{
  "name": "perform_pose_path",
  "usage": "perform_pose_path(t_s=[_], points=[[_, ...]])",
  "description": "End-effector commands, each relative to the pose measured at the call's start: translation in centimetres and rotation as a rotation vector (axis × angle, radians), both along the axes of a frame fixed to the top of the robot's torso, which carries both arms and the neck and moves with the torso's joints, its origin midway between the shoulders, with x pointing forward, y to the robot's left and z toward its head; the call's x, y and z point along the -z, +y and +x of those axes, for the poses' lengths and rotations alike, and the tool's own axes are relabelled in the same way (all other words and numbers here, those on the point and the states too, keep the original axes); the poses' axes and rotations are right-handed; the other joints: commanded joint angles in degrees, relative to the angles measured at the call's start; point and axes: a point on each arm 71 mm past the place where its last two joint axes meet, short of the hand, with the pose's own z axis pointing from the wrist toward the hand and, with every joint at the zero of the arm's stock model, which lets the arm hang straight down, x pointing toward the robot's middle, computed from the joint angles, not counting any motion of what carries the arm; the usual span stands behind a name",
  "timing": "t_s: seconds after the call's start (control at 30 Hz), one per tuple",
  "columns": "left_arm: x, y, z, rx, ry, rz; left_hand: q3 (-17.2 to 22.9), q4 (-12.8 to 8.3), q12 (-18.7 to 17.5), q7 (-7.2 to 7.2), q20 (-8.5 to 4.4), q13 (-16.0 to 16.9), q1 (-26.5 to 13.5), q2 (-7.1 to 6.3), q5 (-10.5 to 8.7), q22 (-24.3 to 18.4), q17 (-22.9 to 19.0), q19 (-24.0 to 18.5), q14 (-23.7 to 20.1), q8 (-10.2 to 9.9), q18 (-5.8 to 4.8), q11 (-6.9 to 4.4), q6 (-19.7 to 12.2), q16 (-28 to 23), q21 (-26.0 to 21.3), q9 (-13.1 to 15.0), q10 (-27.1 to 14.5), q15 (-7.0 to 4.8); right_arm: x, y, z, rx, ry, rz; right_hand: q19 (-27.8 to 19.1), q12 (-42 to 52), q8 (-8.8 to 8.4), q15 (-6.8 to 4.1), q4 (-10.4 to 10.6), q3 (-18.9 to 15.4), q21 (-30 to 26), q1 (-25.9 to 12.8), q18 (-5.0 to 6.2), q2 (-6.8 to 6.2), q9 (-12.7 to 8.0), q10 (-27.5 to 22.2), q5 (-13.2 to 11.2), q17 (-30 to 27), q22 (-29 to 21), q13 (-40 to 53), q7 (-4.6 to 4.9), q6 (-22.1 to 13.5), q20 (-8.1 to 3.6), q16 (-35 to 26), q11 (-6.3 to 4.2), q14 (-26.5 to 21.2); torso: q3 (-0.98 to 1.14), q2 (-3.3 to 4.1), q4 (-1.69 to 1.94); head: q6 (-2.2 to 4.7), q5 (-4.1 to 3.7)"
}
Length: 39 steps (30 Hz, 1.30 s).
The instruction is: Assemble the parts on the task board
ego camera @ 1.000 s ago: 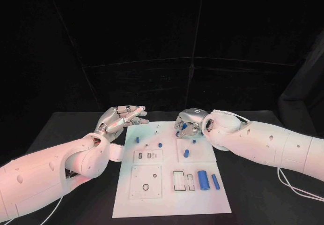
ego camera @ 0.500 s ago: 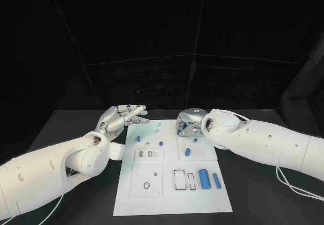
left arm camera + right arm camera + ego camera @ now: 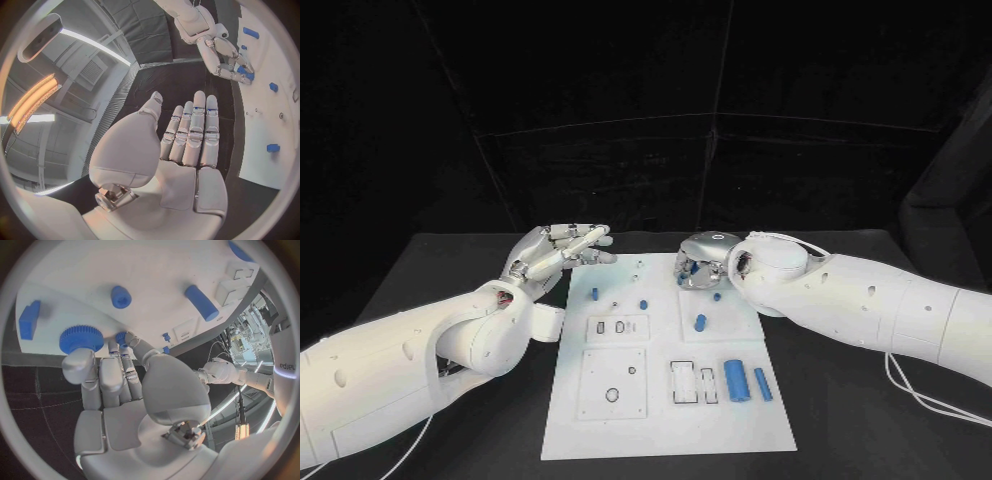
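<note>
The white task board (image 3: 668, 420) lies mid-table. My right hand (image 3: 704, 262) hangs over its far edge, right of centre, with the fingers pointing down. In the right wrist view, the thumb and a fingertip of that hand (image 3: 125, 390) hold a small blue piece beside a large blue gear (image 3: 81, 338) at the board's edge. My left hand (image 3: 560, 250) is raised beside the board's far left corner, flat and holding nothing (image 3: 181, 145). Two blue cylinders (image 3: 734, 381) lie near the board's right edge.
Small blue parts (image 3: 594, 295) (image 3: 643, 307) (image 3: 701, 323) sit on the far half of the board. Rectangular and round recesses (image 3: 613, 385) fill its near half. A blue block (image 3: 29, 319) and a blue cylinder (image 3: 201, 302) lie beyond the gear. Black table surrounds the board.
My right hand has edged slightly toward the far edge of the board. The left hand has stayed where it was.
</note>
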Motion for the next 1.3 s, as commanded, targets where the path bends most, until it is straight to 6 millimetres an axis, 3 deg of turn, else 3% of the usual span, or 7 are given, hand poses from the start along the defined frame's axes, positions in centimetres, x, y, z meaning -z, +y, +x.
perform_pose_path(t_s=[0.03,0.47,0.57,0.8,0.93,1.07,1.3], points=[[-0.2,-0.1,-0.1,0.016,-0.004,-0.004,0.1,-0.3,-0.2,0.28,0.00,-0.1,0.2,0.40,-0.07,-0.1,0.1,0.2,0.4,-0.2,0.86,0.11,0.0,-0.3,-0.1,-0.1,0.2,0.09,0.0,0.1,0.0,-0.004,0.009,-0.012,-0.4,-0.1,-0.08,0.43,0.0,0.5,0.4,-0.4,-1.05,-0.18,0.1,0.5,-0.4,0.1,0.1,0.0,0.03,0.5,0.14,0.4,-0.05,1.5,0.02,0.13,0.08,-0.12,-0.02],[-0.2,0.1,-0.1,0.015,-0.002,-0.002,0.1,-0.3,-0.3,0.30,0.00,-0.1,0.2,0.48,-0.09,-0.1,0.1,0.3,0.3,-0.3,0.86,0.12,0.0,-0.4,-0.2,-0.1,0.1,0.10,-1.4,0.2,-0.3,-0.015,-0.100,0.145,-0.2,0.6,0.26,-0.14,0.6,4.4,2.2,-0.1,-1.26,-0.38,0.3,4.0,-0.5,0.2,2.1,0.3,-0.15,2.3,-0.36,1.2,-0.75,1.3,0.02,0.20,0.00,-0.02,0.10],[-0.2,0.1,-0.1,0.015,-0.002,-0.002,0.1,-0.3,-0.3,0.31,0.01,-0.1,0.1,0.52,-0.10,-0.2,0.1,0.3,0.3,-0.3,0.85,0.13,0.0,-0.4,-0.2,-0.1,0.1,0.11,-1.7,0.3,-0.4,-0.012,-0.128,0.180,-0.2,0.6,0.25,-0.17,0.6,4.5,2.2,-0.1,-1.28,-0.45,0.3,4.1,-0.6,0.2,2.2,0.3,-0.15,2.4,-0.39,1.2,-0.76,1.3,-0.12,0.24,0.17,0.20,-0.01],[-0.2,0.0,-0.1,0.018,-0.002,-0.003,0.1,-0.3,-0.3,0.31,0.01,-0.1,0.1,0.52,-0.10,-0.2,0.1,0.3,0.3,-0.3,0.85,0.13,0.0,-0.4,-0.2,-0.1,0.1,0.11,-2.1,1.5,0.3,-0.006,-0.184,0.237,-0.1,0.3,0.16,-0.23,0.7,5.1,2.5,0.0,-1.33,-0.77,0.2,4.2,-0.7,0.4,2.6,0.2,-0.14,2.5,-0.48,1.5,-0.77,1.3,0.00,0.41,0.42,0.63,0.29],[-0.2,-0.1,-0.1,0.020,-0.002,-0.004,0.1,-0.3,-0.3,0.31,0.01,-0.1,0.1,0.52,-0.10,-0.2,0.1,0.3,0.3,-0.3,0.85,0.13,0.0,-0.4,-0.2,-0.1,0.1,0.11,-2.0,2.3,1.0,-0.001,-0.179,0.236,-0.1,0.1,0.02,-0.22,0.8,5.3,2.7,-0.2,-1.35,-1.14,0.2,4.1,-0.7,0.4,2.7,0.1,-0.06,2.4,-0.50,1.5,-0.71,1.3,0.01,0.41,0.39,0.35,0.59],[-0.2,-0.1,0.0,0.022,-0.002,-0.004,0.1,-0.3,-0.3,0.31,0.01,-0.1,0.1,0.52,-0.10,-0.2,0.1,0.3,0.3,-0.3,0.85,0.13,0.0,-0.4,-0.2,-0.1,0.1,0.11,-1.7,3.3,1.5,-0.003,-0.163,0.228,-0.2,-0.1,-0.11,-0.17,1.0,5.5,2.7,-0.4,-1.37,-1.41,0.1,3.9,-0.7,0.3,2.7,0.1,0.01,2.2,-0.48,1.6,-0.62,1.3,-0.13,0.55,0.73,0.29,0.44],[-0.3,-0.2,-0.1,0.024,-0.003,-0.005,0.1,-0.3,-0.3,0.31,0.01,-0.1,0.1,0.52,-0.10,-0.2,0.1,0.3,0.3,-0.3,0.85,0.13,0.0,-0.4,-0.2,-0.1,0.1,0.11,-1.5,4.5,1.9,-0.005,-0.143,0.215,-0.2,-0.2,-0.22,-0.10,1.2,5.8,2.9,-0.6,-1.38,-1.66,0.1,3.7,-0.7,0.4,2.8,0.0,0.04,2.1,-0.44,1.7,-0.54,1.2,-0.09,0.81,0.74,0.28,0.59]])
